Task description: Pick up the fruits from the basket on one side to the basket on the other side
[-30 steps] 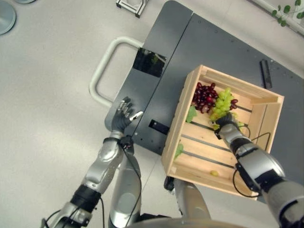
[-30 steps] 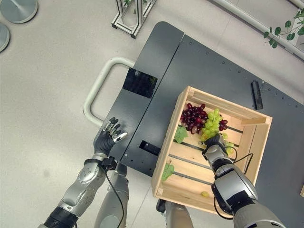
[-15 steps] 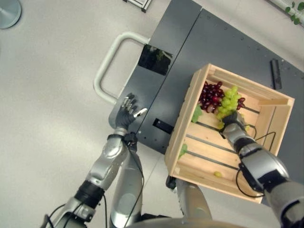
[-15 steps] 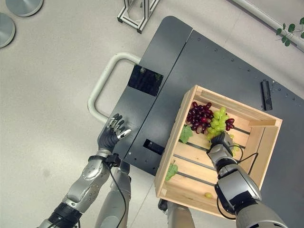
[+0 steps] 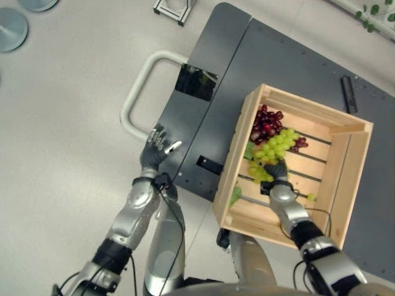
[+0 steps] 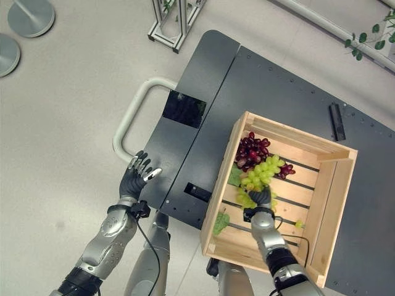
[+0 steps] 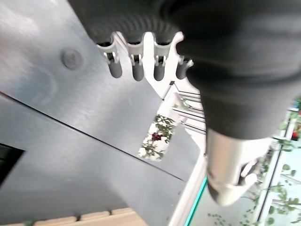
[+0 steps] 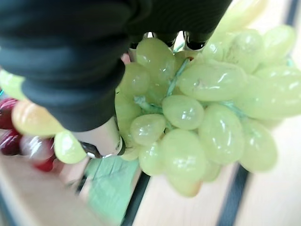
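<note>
A wooden crate [image 6: 336, 209] stands on a dark grey cart [image 6: 271, 86]. Red grapes [image 6: 250, 151] lie in its far left corner. My right hand [image 6: 259, 197] is inside the crate, shut on a bunch of green grapes [image 6: 259, 174] that hangs close past the fingers in the right wrist view as green grapes [image 8: 197, 108]. The bunch sits just nearer than the red grapes, by the crate's left wall. My left hand [image 5: 154, 151] hovers over the cart's left edge beside the handle, its fingers [image 7: 136, 66] relaxed and holding nothing.
One loose green grape [image 6: 299, 223] and green leaves [image 6: 220, 222] lie on the crate's slats. The cart has a white loop handle [image 6: 126, 120] on the left and a black bar [image 6: 335, 121] at the far right. A metal frame [image 6: 173, 21] stands on the floor beyond.
My right hand has pulled the green grapes nearer and to the left inside the crate, away from the red grapes. The left hand stays by the cart's edge; the camera has shifted.
</note>
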Motion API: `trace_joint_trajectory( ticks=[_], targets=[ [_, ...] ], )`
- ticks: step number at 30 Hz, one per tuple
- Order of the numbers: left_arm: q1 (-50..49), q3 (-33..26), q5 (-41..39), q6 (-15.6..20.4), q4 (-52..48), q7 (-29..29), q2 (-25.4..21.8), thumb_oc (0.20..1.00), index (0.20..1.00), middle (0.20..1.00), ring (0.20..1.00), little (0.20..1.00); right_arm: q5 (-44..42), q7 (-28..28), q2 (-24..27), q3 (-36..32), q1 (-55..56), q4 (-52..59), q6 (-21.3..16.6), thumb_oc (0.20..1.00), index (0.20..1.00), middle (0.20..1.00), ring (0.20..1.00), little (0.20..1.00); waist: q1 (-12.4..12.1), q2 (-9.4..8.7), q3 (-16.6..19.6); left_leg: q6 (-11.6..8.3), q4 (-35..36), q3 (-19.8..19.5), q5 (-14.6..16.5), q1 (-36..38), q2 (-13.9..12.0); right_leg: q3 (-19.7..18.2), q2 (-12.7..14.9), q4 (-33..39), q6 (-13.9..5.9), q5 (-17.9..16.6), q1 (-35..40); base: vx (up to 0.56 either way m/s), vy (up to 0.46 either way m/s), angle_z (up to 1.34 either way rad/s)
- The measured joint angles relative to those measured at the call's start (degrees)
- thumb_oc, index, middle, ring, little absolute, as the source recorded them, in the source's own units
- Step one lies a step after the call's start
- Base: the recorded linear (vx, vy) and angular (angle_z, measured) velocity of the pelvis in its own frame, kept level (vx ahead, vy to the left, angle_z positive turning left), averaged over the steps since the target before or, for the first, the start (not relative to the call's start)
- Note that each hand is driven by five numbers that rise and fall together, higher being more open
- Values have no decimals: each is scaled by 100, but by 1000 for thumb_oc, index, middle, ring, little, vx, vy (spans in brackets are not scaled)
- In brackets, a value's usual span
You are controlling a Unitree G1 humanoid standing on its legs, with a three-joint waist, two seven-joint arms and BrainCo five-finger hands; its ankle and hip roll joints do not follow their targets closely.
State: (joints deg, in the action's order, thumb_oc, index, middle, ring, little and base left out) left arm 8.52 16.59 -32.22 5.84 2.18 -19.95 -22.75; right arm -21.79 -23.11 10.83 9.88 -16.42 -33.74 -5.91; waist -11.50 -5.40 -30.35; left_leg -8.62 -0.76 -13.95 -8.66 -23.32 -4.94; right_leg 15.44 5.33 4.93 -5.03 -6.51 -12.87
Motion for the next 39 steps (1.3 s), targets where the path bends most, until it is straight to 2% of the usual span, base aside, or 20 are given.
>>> trace_joint_trajectory(
  ticks=[7,13,22,25,29,34,39],
  targets=[
    [-219,-274,0,-12,5,108,-46,1000,1000,1000,1000,1000,-370,404,26,-137,710,851,-57,200,200,200,200,200,270,-10,-6,36,38,161,25,428,-34,-121,10,-59,-45,41,310,-8,7,-10],
    [-310,-385,2,-31,-2,300,-8,1000,1000,1000,1000,1000,-411,724,138,-474,1054,1360,-50,200,200,200,200,200,288,-12,-7,46,125,262,17,622,-87,-218,-12,-78,-44,37,403,9,-14,-7],
    [-402,-660,33,-133,-32,591,-5,1000,1000,1000,1000,1000,-842,1341,183,-505,1158,2044,-39,200,200,200,200,200,402,-19,-3,52,206,274,12,863,-78,-217,4,-65,-56,59,623,19,-3,1],
    [-383,-700,370,-171,-109,835,-286,1000,1000,1000,1000,1000,-841,1586,508,-549,1180,2525,15,200,200,200,200,200,440,-22,3,62,224,280,20,987,-70,-215,15,-60,-66,82,746,53,-3,1],
    [-168,-650,687,-216,-110,1044,-407,1000,1000,1000,1000,1000,-806,1712,777,-595,891,2679,23,200,200,200,200,200,442,-26,12,82,229,289,50,1175,-40,-219,46,-62,-73,97,930,60,2,2],
    [493,-163,1290,-252,-60,1247,-566,1000,1000,1000,1000,1000,-472,1796,1004,-293,256,2611,219,200,200,200,200,200,481,-27,309,110,231,288,74,1224,24,-226,105,-74,-79,101,981,83,-1,2],
    [834,329,1573,-249,179,1415,-468,1000,1000,1000,1000,1000,-145,1977,1003,560,-213,2589,375,200,200,200,200,200,574,-33,1052,151,327,318,115,1398,74,-217,161,25,-122,140,1155,121,5,1]
  ],
)
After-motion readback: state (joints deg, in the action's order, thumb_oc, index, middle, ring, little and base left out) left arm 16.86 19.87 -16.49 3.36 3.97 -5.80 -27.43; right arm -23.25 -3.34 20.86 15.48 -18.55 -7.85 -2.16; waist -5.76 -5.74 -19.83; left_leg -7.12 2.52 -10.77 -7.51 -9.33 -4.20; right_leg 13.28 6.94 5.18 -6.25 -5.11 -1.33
